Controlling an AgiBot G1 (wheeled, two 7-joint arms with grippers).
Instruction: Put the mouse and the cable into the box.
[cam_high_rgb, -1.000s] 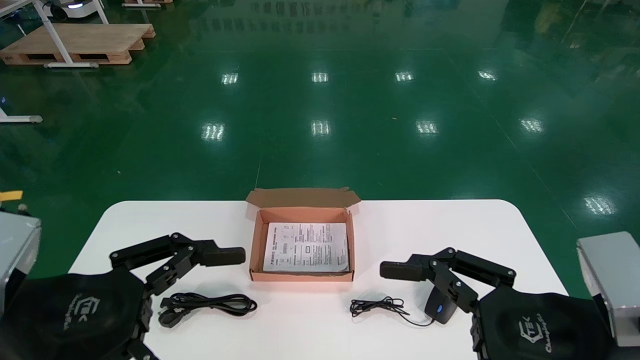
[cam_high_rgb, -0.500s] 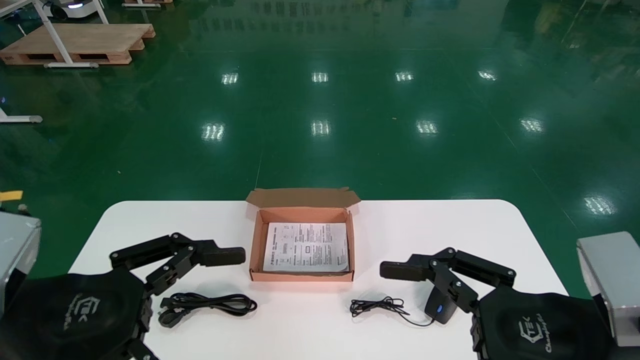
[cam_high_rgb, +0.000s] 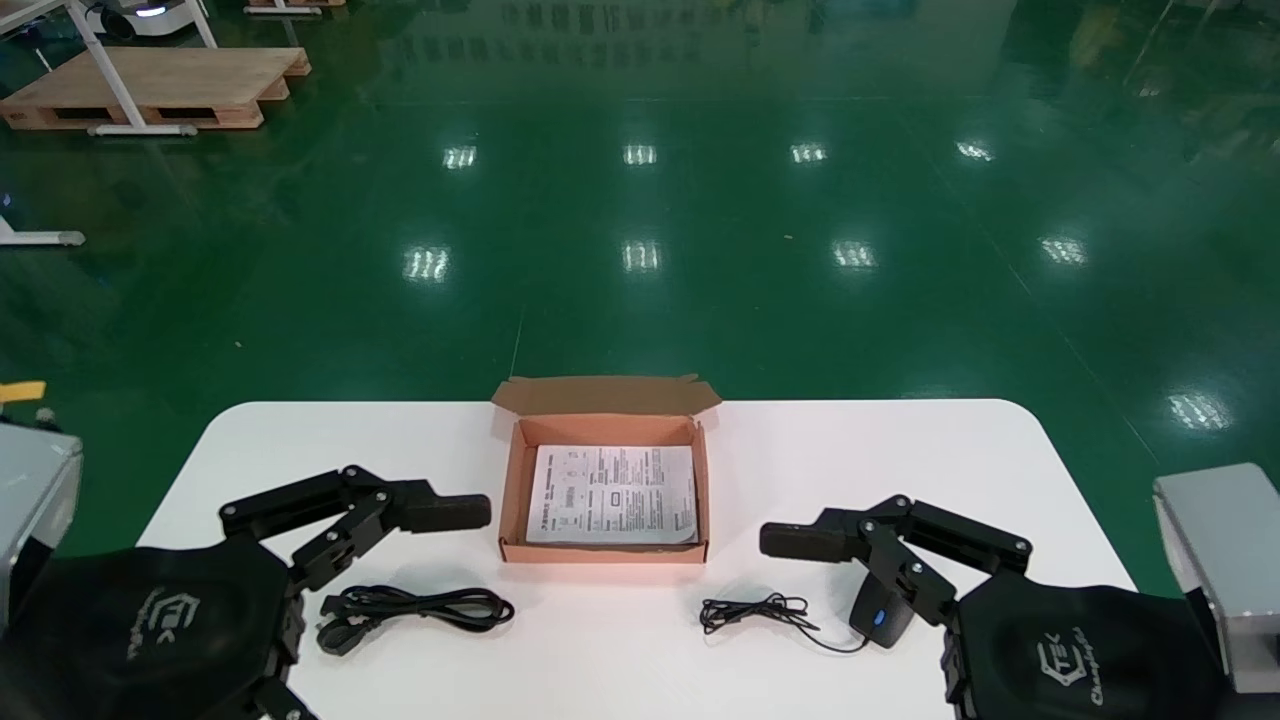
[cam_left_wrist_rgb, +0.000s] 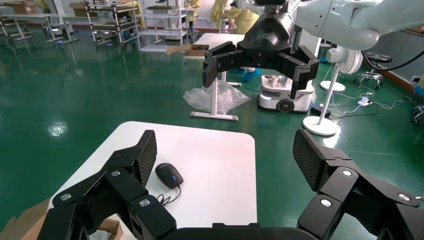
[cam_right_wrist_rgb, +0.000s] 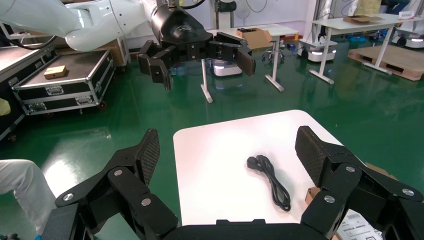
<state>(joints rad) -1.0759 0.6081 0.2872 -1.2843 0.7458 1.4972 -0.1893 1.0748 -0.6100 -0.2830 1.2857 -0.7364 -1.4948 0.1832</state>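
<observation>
- Mouse (cam_high_rgb: 878, 614) lies on the near right of the white tabletop (cam_high_rgb: 860, 450), partly hidden in the head view behind a linkage of the right end effector (cam_right_wrist_rgb: 228, 146). Its thin cord (cam_high_rgb: 752, 611) is bunched just to its left.
- Tabletop has rounded corners. It stands on a glossy green floor (cam_high_rgb: 640, 200) that mirrors rows of ceiling lights.
- Far left on the floor there is a wooden pallet (cam_high_rgb: 150, 85) with white table legs standing over it.
- Box (cam_high_rgb: 603, 552) sits in the middle of the tabletop, between the two end effectors. Its lid flap is folded back on the far side and a printed sheet (cam_high_rgb: 612, 495) lies flat inside.
- Cable (cam_high_rgb: 415, 607), black and thick, lies coiled in a long loop on the near left, left of the box and apart from it.
- Right end effector hangs above the near right of the tabletop, with the mouse lying below it. Its fingers are spread wide and hold nothing.
- Left end effector (cam_left_wrist_rgb: 226, 152) hangs above the near left, over the cable and clear of it. Its fingers are likewise spread wide and empty.
- Mouse and cable are both outside the box, one on either side of it.
</observation>
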